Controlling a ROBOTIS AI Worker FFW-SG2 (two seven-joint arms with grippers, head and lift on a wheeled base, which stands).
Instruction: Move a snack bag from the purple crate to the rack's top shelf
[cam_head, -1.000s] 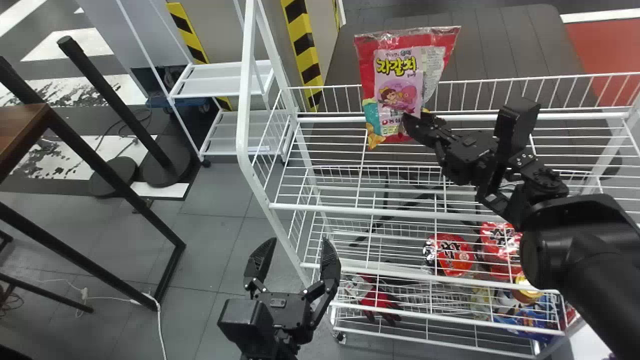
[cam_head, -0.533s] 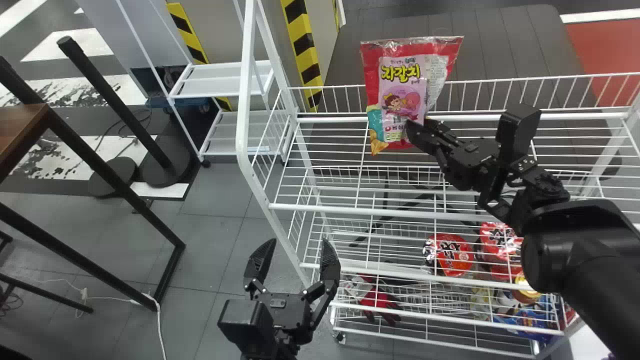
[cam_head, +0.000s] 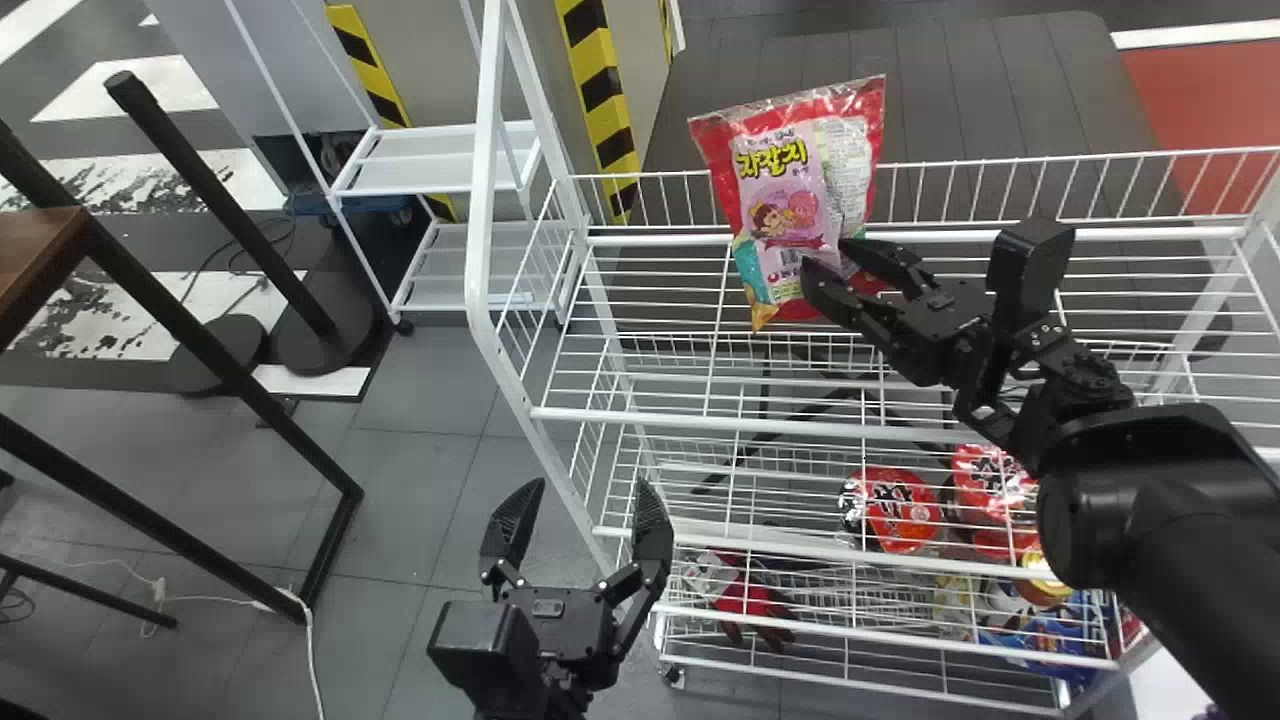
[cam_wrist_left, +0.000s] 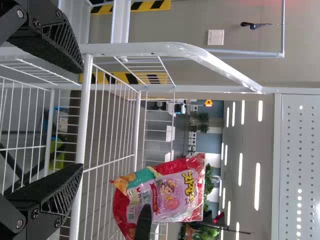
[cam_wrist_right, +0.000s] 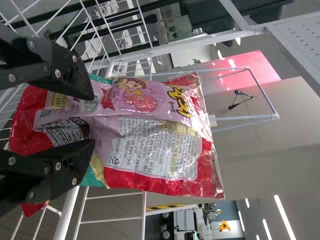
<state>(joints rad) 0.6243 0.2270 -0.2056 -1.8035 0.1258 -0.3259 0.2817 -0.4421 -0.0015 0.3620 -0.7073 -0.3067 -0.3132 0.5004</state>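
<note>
Okay, snack bag (cam_head: 775, 190) is upright at the right gripper's (cam_head: 826, 256) tips; fingers parted, arm (cam_head: 1130, 490) stretched over top shelf (cam_head: 680, 419), angled leftward.

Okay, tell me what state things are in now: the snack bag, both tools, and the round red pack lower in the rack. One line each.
Snack bag: upright, slightly tilted, at the top shelf.
Right tool: open, at the bag.
Left tool: open, empty.
Round red pack: resting below the top shelf.
</note>
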